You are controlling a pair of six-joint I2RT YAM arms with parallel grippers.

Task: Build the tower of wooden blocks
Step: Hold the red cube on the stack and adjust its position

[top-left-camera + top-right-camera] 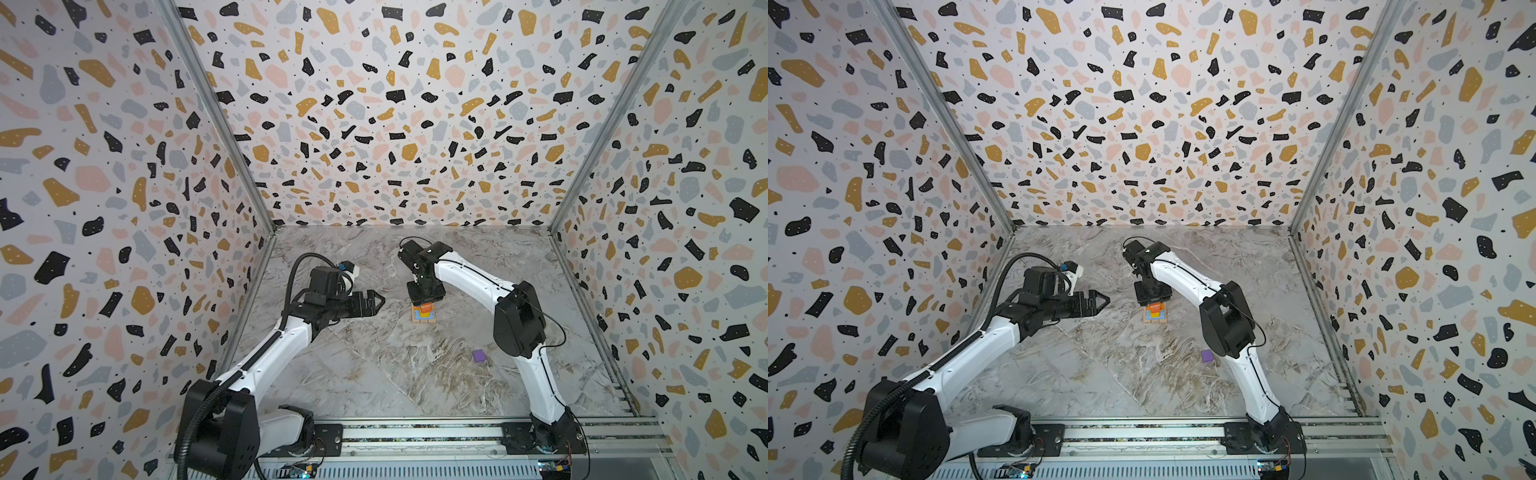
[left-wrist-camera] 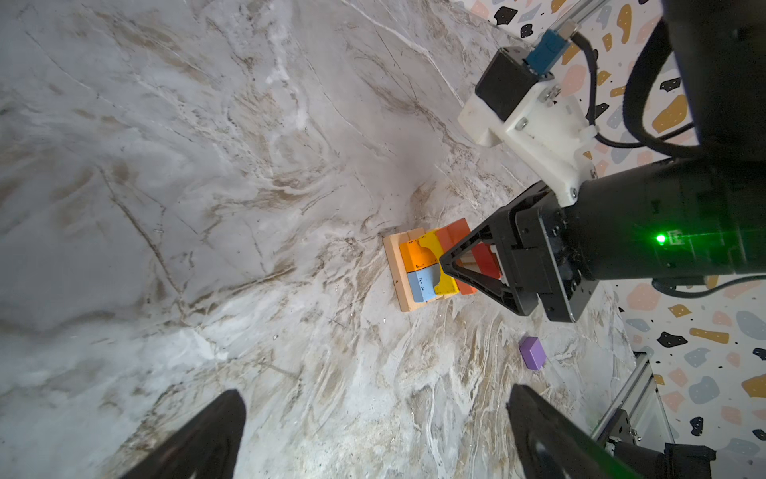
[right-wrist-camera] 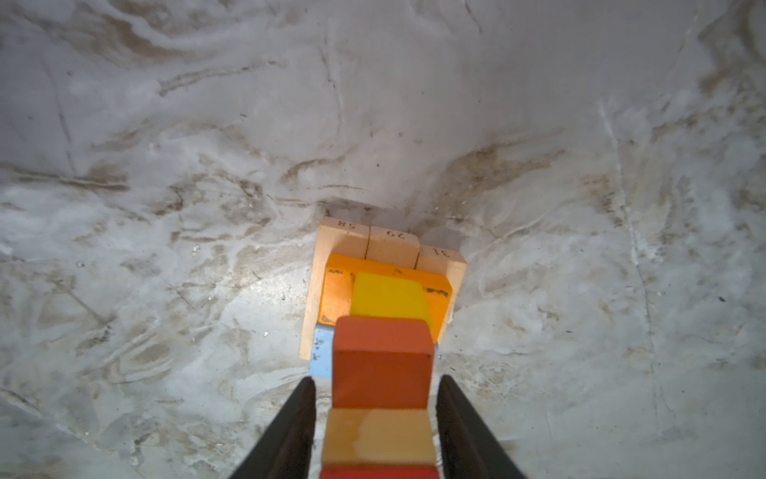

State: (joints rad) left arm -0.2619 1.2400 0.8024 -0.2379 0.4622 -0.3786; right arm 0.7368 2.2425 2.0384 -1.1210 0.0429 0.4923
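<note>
Nearest me runs the rail that carries both arms. Just past it, at about one o'clock, the purple cube lies loose on the bench, close under the right arm's elbow and well apart from the pile.

Dead ahead at twelve, mid-bench, stands the tower: a tan base of three planks side by side, orange and blue pieces on that, yellow above, and red and tan pieces at the tip. The right gripper hangs straight over it. Its jaws are a little spread, one on each side of the red block, with a sliver of gap showing on both sides, so they pinch nothing. The left gripper hovers at the tower's nine o'clock, clear of it, jaws spread wide and empty.

I'd judge these blocks to be light, stiff and smooth with paint, so a grip could slide. The cube wants taking across two flat opposite faces, squarely. The pile is only resting on itself, and a brush from a jaw would likely shift a layer, so straight up looks the safest way off it.

Open bench lies from the tower's five round to eight o'clock. Beyond it the back wall and the side walls close things in.
</note>
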